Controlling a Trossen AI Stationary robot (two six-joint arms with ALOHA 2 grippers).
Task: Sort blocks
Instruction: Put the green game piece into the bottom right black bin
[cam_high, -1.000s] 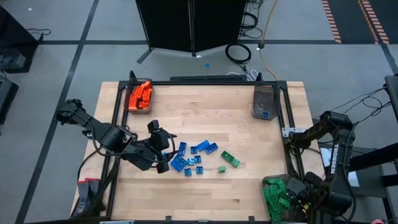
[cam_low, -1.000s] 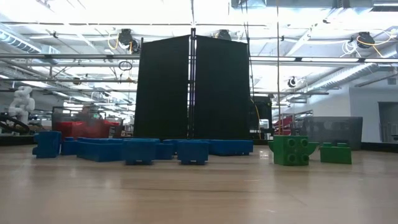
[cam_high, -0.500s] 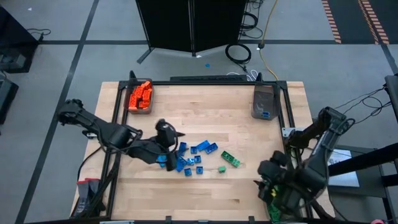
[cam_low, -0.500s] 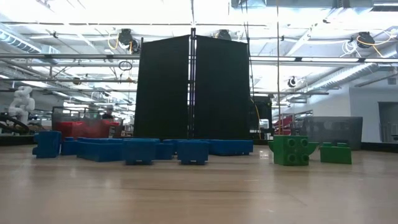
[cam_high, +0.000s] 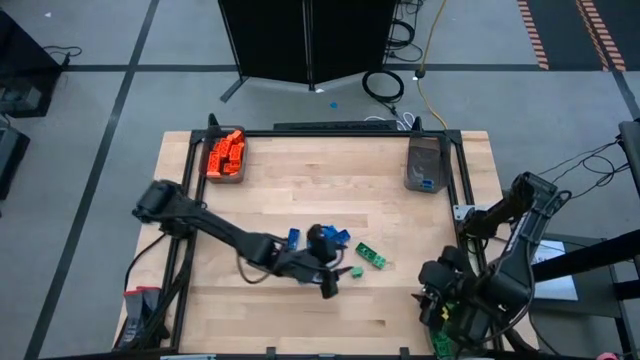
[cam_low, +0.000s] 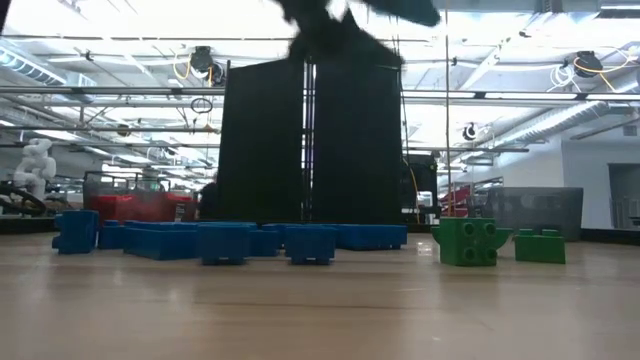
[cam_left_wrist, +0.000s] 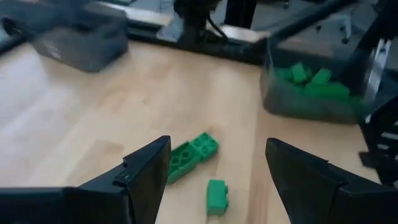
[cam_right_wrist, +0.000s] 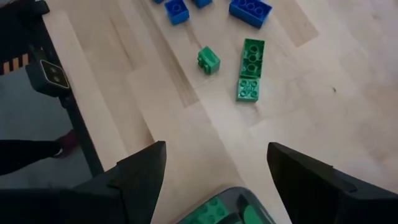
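Pale wooden desk (cam_high: 300, 180): small blue plastic studded bricks (cam_high: 335, 236) and green ones (cam_high: 373, 258) mid-surface. Left gripper (cam_high: 328, 283) over them, jaws released, empty. Right gripper (cam_high: 440, 300) beside green-filled translucent bin (cam_left_wrist: 311, 93), jaws released.

Light wooden table (cam_high: 300, 180), dark frame round the edge. Down on the boards: a scatter of blue blocks (cam_high: 338, 236) mid-table, partly hidden under the left arm. Just past the left fingers (cam_left_wrist: 146, 171), the long green block (cam_left_wrist: 193, 154) lies flat, and the small green block (cam_left_wrist: 216, 194) sits between those fingers, nearer them. Three bins on the wood: the orange-filled bin (cam_high: 225, 154), the grey bin (cam_high: 425, 165), the green-filled bin (cam_left_wrist: 311, 93) beyond the left fingers.
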